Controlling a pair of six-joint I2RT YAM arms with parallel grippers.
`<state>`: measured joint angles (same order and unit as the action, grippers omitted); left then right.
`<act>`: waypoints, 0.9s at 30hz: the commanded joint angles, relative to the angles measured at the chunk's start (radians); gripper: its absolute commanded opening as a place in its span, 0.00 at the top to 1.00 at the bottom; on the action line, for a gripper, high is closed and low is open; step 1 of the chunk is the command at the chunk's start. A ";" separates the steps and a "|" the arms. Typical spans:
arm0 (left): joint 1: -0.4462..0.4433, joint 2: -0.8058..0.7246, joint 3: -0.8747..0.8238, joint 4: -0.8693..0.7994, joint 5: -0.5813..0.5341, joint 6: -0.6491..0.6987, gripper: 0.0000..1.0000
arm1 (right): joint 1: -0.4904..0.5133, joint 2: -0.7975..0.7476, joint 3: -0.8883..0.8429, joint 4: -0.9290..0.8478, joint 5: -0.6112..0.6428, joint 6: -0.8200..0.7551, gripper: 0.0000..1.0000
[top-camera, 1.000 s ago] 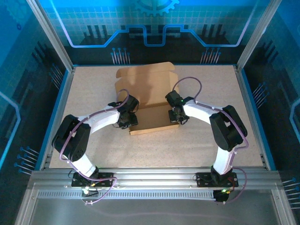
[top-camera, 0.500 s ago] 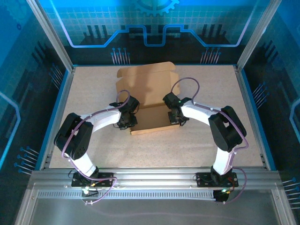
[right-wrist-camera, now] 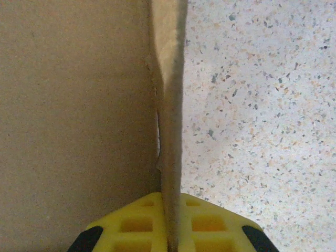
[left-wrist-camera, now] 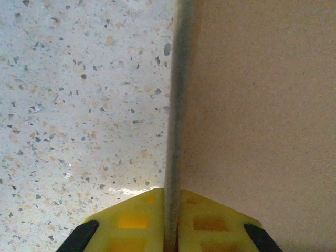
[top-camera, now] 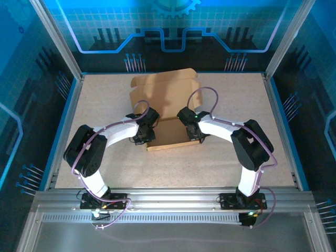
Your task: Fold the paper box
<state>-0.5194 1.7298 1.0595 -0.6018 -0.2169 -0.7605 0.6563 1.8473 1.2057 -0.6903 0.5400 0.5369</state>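
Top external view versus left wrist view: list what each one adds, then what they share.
Top external adds: the whole paper box, its far panel flat on the table, with the left claw and right claw at opposite sides of its near part. Left wrist adds: the yellow pads shut on a cardboard wall seen edge-on, standing up from the surface. Shared: the brown cardboard and the speckled table.

A: paper box (left-wrist-camera: 262, 105)?
B: Brown cardboard, matt, fine grain. Cut edge rough, fibrous.
A: table (left-wrist-camera: 79, 105)?
B: Speckled stone-look top, smooth, faint sheen.
A: left gripper (left-wrist-camera: 170, 210)?
B: Yellow moulded plastic, matt. Front rail (top-camera: 173, 198) is brushed metal. Left arm (top-camera: 118, 131) shell is white glossy plastic.
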 commanded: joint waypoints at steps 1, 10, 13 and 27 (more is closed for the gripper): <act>-0.009 0.027 0.028 -0.002 0.002 -0.022 0.99 | 0.037 0.036 0.036 -0.069 0.068 0.051 1.00; 0.002 -0.036 -0.001 0.013 -0.029 0.007 0.71 | -0.028 -0.115 -0.063 0.086 -0.108 -0.011 0.66; 0.002 -0.059 -0.003 0.014 -0.048 0.015 0.60 | -0.052 -0.180 -0.099 0.146 -0.148 -0.058 0.46; 0.065 -0.266 -0.089 0.138 -0.046 0.082 0.21 | -0.333 -0.347 -0.076 0.306 -0.640 -0.443 0.17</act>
<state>-0.4881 1.5181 0.9962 -0.5236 -0.2794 -0.7139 0.3752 1.5009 1.0657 -0.4171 0.0772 0.2481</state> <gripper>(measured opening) 0.777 0.833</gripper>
